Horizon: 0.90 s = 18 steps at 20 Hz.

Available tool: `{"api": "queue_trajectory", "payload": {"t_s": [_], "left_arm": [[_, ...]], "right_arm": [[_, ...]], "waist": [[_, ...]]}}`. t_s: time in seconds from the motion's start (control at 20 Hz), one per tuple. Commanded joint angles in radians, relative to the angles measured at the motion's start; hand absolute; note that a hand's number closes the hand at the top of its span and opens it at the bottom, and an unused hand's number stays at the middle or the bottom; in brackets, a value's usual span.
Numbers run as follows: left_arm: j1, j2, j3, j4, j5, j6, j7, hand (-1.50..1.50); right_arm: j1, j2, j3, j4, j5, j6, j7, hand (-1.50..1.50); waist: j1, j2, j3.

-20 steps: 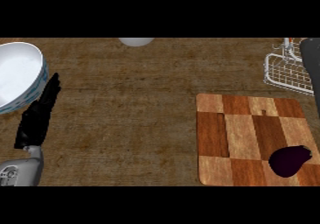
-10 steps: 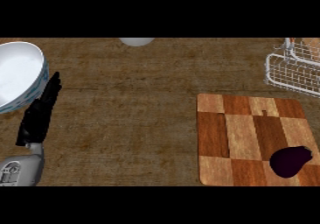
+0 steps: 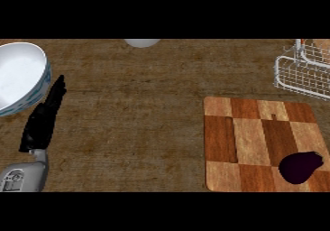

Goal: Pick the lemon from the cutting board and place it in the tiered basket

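Resting open left hand (image 3: 44, 118), cutting board (image 3: 257, 135) beside basket (image 3: 306, 74)

A kitchen – wooden counter (image 3: 141, 113), cutting board (image 3: 251, 135), white bowl (image 3: 15, 76), wire basket (image 3: 304, 74).

Checkered brown cutting board (image 3: 251, 135), dark purple fruit (image 3: 300, 166), white wire basket (image 3: 304, 74)
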Motion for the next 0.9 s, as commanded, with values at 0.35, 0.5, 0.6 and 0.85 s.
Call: {"api": "queue_trajectory", "payload": {"t_s": [0.35,0.5,0.6,0.85], "left_arm": [[0.011,0.025,0.012,-0.049,0.019,-0.042,0.033,0.0],[0.008,-0.017,-0.014,-0.002,-0.017,-0.002,0.0,0.0],[-0.009,0.015,0.023,0.002,0.012,-0.026,0.004,0.0],[0.001,-0.011,0.009,-0.004,-0.009,0.003,-0.01,0.0]], "right_arm": [[0.007,0.009,-0.144,0.209,-0.13,0.032,-0.023,-1.5],[0.009,0.01,-0.188,0.15,-0.187,-0.009,-0.058,-1.5],[0.038,0.023,-0.226,0.16,-0.225,-0.073,-0.109,-1.5],[0.026,-0.03,-0.286,0.125,-0.281,-0.136,-0.153,-1.5]], "waist": [[0.008,0.001,0.0],[-0.004,-0.002,0.0],[-0.001,-0.001,0.0],[-0.005,-0.001,0.0]]}}
